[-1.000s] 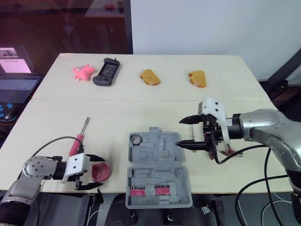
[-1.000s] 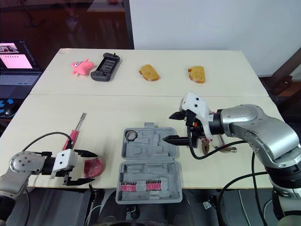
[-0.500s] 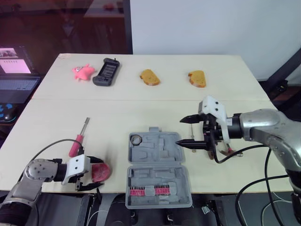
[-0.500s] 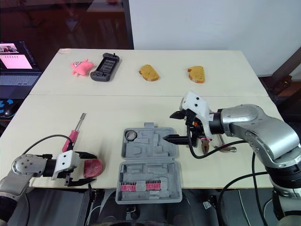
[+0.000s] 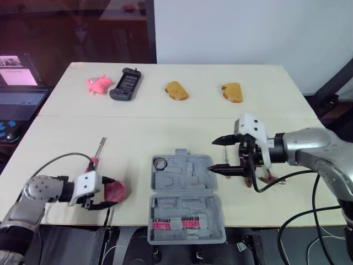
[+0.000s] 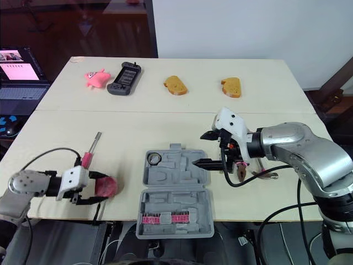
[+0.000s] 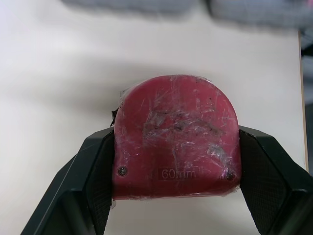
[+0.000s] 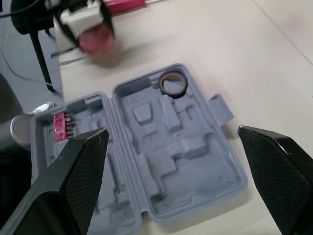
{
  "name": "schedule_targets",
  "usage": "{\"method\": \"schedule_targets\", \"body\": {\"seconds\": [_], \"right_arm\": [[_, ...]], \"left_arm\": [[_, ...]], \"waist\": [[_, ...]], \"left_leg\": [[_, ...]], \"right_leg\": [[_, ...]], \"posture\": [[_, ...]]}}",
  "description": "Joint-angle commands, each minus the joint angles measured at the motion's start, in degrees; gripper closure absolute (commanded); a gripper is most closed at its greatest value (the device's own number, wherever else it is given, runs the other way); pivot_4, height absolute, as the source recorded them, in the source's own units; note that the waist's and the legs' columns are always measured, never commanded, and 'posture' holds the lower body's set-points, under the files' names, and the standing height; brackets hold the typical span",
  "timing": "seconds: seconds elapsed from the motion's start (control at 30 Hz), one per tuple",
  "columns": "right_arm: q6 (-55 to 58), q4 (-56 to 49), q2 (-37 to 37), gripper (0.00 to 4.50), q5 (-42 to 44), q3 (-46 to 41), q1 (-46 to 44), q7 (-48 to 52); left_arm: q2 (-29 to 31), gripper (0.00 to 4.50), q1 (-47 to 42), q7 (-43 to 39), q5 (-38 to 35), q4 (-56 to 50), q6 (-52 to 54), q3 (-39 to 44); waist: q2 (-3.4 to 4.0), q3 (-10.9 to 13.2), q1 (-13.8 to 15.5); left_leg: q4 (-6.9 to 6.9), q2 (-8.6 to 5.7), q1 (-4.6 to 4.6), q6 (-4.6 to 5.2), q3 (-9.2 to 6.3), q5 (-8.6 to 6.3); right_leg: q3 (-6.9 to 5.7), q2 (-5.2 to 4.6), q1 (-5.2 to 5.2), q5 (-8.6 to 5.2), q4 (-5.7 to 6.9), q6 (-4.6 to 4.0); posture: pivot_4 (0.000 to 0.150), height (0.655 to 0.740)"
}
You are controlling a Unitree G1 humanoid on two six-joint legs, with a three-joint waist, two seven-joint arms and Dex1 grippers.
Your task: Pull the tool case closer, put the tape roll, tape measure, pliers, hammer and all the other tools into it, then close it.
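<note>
Near table edge: open grey plastic tool case (image 5: pixel 185 201), row of pink bits (image 5: pixel 175 223) in its near half, small dark tape roll (image 5: pixel 160 163) sitting in a far-left pocket. Left of the case, left end effector (image 5: pixel 107 193) points toward the case, forearm low along the table edge, clenched on the red scuffed tape measure (image 7: pixel 176 156), one black finger on each side. Can't tell if the tape measure touches the cream table (image 5: pixel 165 132). Pink-handled screwdriver (image 5: pixel 99 149) lies just beyond the tape measure. Right end effector (image 5: pixel 213 155) hangs over the case's far right corner, fingers spread, grasping nothing; pliers (image 6: pixel 242 171) lie under that arm. Far side: pink toy (image 5: pixel 98 84), black handheld device (image 5: pixel 125 84), two bread pieces (image 5: pixel 176 90) (image 5: pixel 232 92).

Versus a second ago: left end effector and tape measure have shifted away from the table edge, toward the screwdriver. Right arm and case unchanged.
</note>
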Motion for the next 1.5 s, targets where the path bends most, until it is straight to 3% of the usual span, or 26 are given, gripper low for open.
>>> {"method": "schedule_targets", "body": {"seconds": [0.03, 0.1, 0.17, 0.23, 0.37, 0.53, 0.67, 0.87, 1.3, 1.33, 1.37, 1.5], "right_arm": [[-4.3, -3.1, -2.2, 0.0, -2.5, -1.1, 4.1, 1.5], [-6.0, -2.8, -1.7, 0.0, -3.2, -1.5, 5.5, 1.3], [-0.1, -3.1, 0.3, 0.0, -2.2, -2.9, 5.7, -4.4], [8.8, -2.2, 3.9, 0.0, 4.0, -5.7, 4.3, -8.8], [26.2, 5.5, 13.9, 0.0, 26.6, -12.1, -1.6, -12.4], [37.0, 16.3, 23.5, 0.0, 42.0, -14.0, -4.6, -28.4], [35.3, 23.5, 24.9, 0.0, 54.5, -10.1, -4.3, -42.7], [23.6, 26.0, 22.4, 0.0, 73.6, -1.7, -3.7, -58.1], [16.3, 25.3, 31.9, 0.0, 75.4, 5.6, -2.4, -66.4], [16.2, 25.4, 32.3, 0.55, 75.4, 5.6, -2.4, -66.8], [16.1, 25.4, 32.9, 0.77, 75.4, 5.4, -2.3, -67.1], [15.6, 25.8, 34.5, 2.78, 75.4, 4.7, -1.9, -68.7]], "left_arm": [[2.6, 1.54, -4.1, -2.8, -4.6, -7.1, 5.1, 1.7], [3.1, 1.54, -5.5, -3.4, -5.5, -9.3, 7.5, 1.3], [3.2, 1.54, -7.8, -3.8, -6.0, -12.5, 11.0, 0.0], [3.1, 1.54, -9.2, -3.9, -6.4, -15.5, 14.6, -1.1], [1.2, 1.54, -11.8, -1.7, -5.9, -22.4, 21.2, -4.4], [-1.3, 1.54, -14.4, 0.7, -6.0, -27.8, 25.8, -7.0], [-2.3, 1.54, -15.6, 1.2, -6.5, -30.2, 28.1, -7.9], [-3.1, 1.54, -15.4, 1.1, -5.4, -30.7, 27.3, -9.5], [-6.1, 1.54, -17.2, 2.7, -4.1, -30.4, 27.4, -11.6], [-6.2, 1.54, -17.3, 2.7, -4.1, -30.3, 27.4, -11.7], [-6.3, 1.54, -17.3, 2.7, -4.0, -30.2, 27.3, -11.8], [-6.6, 1.54, -17.5, 2.7, -3.7, -29.9, 27.1, -12.0]], "waist": [[0.0, 0.0, -0.3], [0.03, 0.0, -0.6], [0.04, 0.0, -0.9], [0.03, 0.0, -0.8], [0.0, 0.0, -0.5], [-0.02, 0.0, -0.2], [-0.01, 0.0, -0.4], [-0.01, 0.0, -0.4], [-0.01, 0.0, -0.4], [-0.01, 0.0, -0.4], [-0.01, 0.0, -0.4], [-0.01, 0.0, -0.3]], "left_leg": [[0.01, 0.0, 0.01, 0.02, 0.01, -0.01], [0.02, 0.0, 0.08, 0.02, 0.02, -0.01], [0.02, 0.01, 0.13, 0.0, 0.02, 0.01], [0.02, 0.0, 0.15, -0.07, -0.02, 0.06], [0.03, 0.0, 0.13, -0.13, -0.08, 0.1], [0.07, -0.01, 0.13, -0.1, -0.15, 0.09], [0.08, -0.08, 0.13, -0.09, -0.13, 0.1], [0.08, -0.1, 0.14, -0.1, -0.12, 0.11], [0.1, -0.05, 0.13, -0.09, -0.13, 0.11], [0.1, -0.05, 0.13, -0.09, -0.13, 0.11], [0.1, -0.04, 0.13, -0.09, -0.13, 0.11], [0.1, -0.03, 0.13, -0.09, -0.14, 0.11]], "right_leg": [[0.0, 0.0, 0.19, 0.05, 0.0, 0.09], [0.0, 0.01, 0.3, 0.08, -0.02, 0.14], [0.01, 0.08, 0.32, 0.09, 0.0, 0.17], [0.01, 0.19, 0.33, 0.09, 0.02, 0.17], [0.0, 0.22, 0.32, 0.08, 0.14, 0.16], [0.0, 0.21, 0.41, 0.08, 0.15, 0.16], [0.0, 0.21, 0.4, 0.09, 0.18, 0.16], [0.0, 0.25, 0.4, 0.08, 0.19, 0.17], [0.0, 0.27, 0.4, 0.09, 0.19, 0.18], [0.0, 0.27, 0.4, 0.09, 0.19, 0.18], [0.0, 0.27, 0.4, 0.09, 0.19, 0.18], [0.0, 0.27, 0.4, 0.09, 0.19, 0.18]], "posture": [[0.15, 0.7188], [0.15, 0.7188], [0.15, 0.7188], [0.15, 0.7188], [0.15, 0.7188], [0.15, 0.7188], [0.15, 0.7188], [0.15, 0.7188], [0.15, 0.7188], [0.15, 0.7188], [0.15, 0.7188], [0.15, 0.7188]]}}
